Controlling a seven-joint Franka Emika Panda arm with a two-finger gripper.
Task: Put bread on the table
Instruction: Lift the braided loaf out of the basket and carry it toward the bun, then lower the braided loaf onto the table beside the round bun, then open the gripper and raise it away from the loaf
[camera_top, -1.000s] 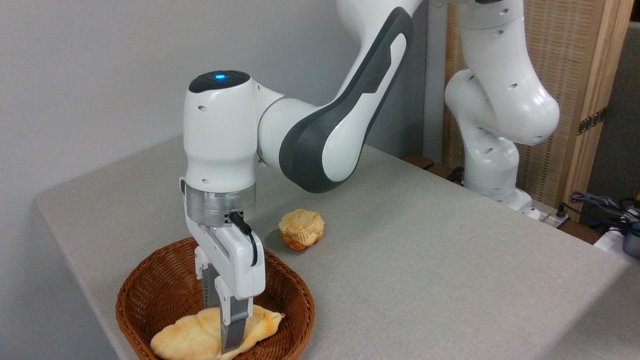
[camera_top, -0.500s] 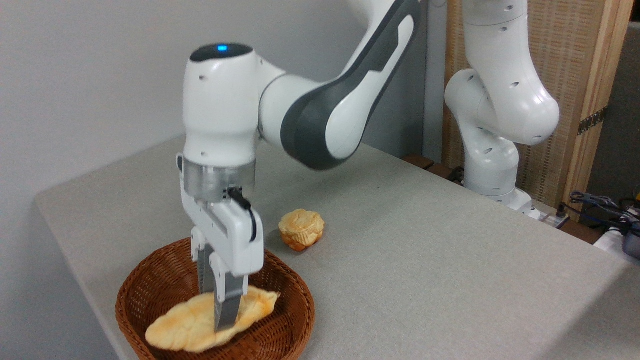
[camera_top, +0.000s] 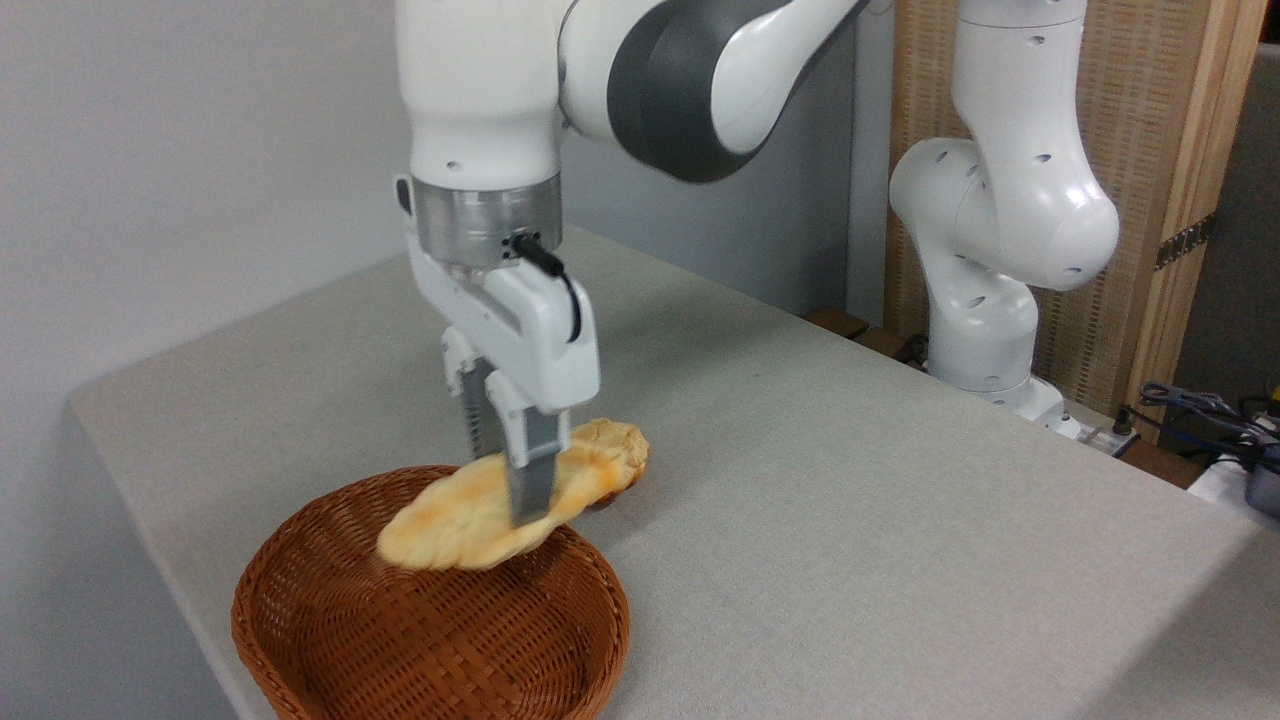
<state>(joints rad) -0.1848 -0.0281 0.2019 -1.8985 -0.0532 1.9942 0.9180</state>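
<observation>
The long braided bread hangs in the air above the back rim of the brown wicker basket, tilted with its left end lower. My gripper is shut on the bread near its middle, fingers pointing down. The grey-beige table spreads out to the right and behind. The loaf's right end overlaps the small round bun behind it, so most of the bun is hidden.
The basket sits at the table's near left corner and has nothing in it now. The arm's white base stands at the table's far right edge. Cables and boxes lie beyond the right edge.
My gripper has risen and moved right and back, lifting the bread out of the basket. The basket and the bun have stayed put.
</observation>
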